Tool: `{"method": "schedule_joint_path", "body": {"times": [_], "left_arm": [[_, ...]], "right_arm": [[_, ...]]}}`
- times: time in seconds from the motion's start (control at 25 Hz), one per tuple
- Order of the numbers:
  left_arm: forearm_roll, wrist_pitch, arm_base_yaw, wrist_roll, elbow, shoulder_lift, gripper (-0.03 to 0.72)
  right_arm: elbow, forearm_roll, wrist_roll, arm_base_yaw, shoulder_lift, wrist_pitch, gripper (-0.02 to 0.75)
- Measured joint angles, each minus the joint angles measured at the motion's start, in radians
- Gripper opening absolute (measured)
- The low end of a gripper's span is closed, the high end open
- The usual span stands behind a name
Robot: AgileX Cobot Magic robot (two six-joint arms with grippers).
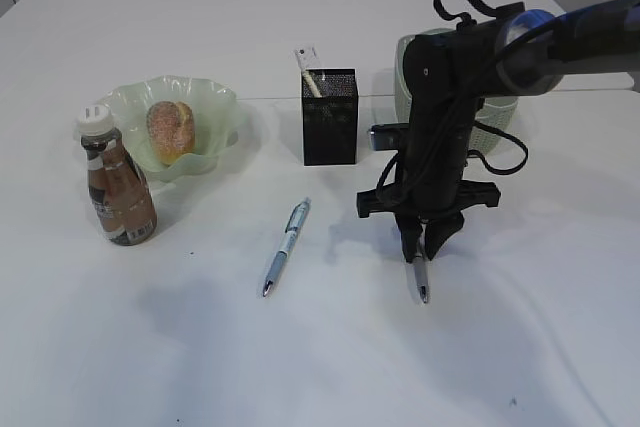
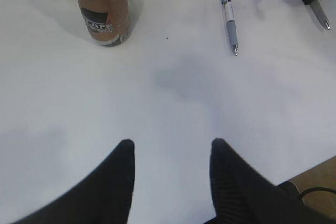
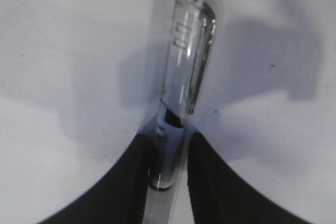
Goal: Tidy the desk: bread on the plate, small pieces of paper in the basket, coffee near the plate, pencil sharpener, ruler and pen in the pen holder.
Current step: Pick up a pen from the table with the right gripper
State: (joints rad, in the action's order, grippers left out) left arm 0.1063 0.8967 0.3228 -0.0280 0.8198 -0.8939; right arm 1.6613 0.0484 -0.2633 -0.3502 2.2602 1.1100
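Note:
A clear-barrelled pen (image 3: 186, 56) lies on the white desk (image 1: 520, 327) between the fingers of my right gripper (image 3: 168, 137), which is partly closed around its end; the left finger touches it and a thin gap shows on the right. From outside, this gripper (image 1: 425, 242) points straight down at that pen (image 1: 420, 282). Another pen (image 1: 287, 245) lies left of it. The ruler (image 1: 308, 69) stands in the black pen holder (image 1: 330, 122). The bread (image 1: 170, 130) rests in the plate (image 1: 215, 107), with the coffee (image 1: 118, 187) beside it. My left gripper (image 2: 170, 148) hangs open over bare desk. Pencil sharpener and paper pieces are out of view.
The green basket (image 1: 500, 122) stands behind my right arm, mostly hidden by it. In the left wrist view the coffee (image 2: 104, 14) is far left, a pen (image 2: 228, 14) lies ahead, and the desk's near edge (image 2: 315, 169) runs at lower right.

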Motion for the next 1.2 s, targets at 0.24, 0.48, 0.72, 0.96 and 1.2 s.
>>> {"method": "schedule_joint_path", "body": {"times": [0.24,0.48,0.72,0.96,1.2], "left_arm": [[-0.001,0.000,0.000,0.000,0.000,0.000,0.330],[-0.003,0.000,0.000,0.000,0.000,0.000,0.330],[-0.005,0.000,0.000,0.000,0.000,0.000,0.330],[-0.005,0.000,0.000,0.000,0.000,0.000,0.314],[-0.005,0.000,0.000,0.000,0.000,0.000,0.304]], "right_arm": [[0.000,-0.005,0.000,0.000,0.000,0.002,0.204],[0.000,-0.018,0.006,0.000,0.000,0.006,0.097],[0.005,-0.022,0.010,0.000,0.000,0.014,0.094],[0.005,-0.048,0.010,0.000,-0.002,0.068,0.093],[0.005,-0.048,0.010,-0.002,-0.080,0.066,0.093]]}}
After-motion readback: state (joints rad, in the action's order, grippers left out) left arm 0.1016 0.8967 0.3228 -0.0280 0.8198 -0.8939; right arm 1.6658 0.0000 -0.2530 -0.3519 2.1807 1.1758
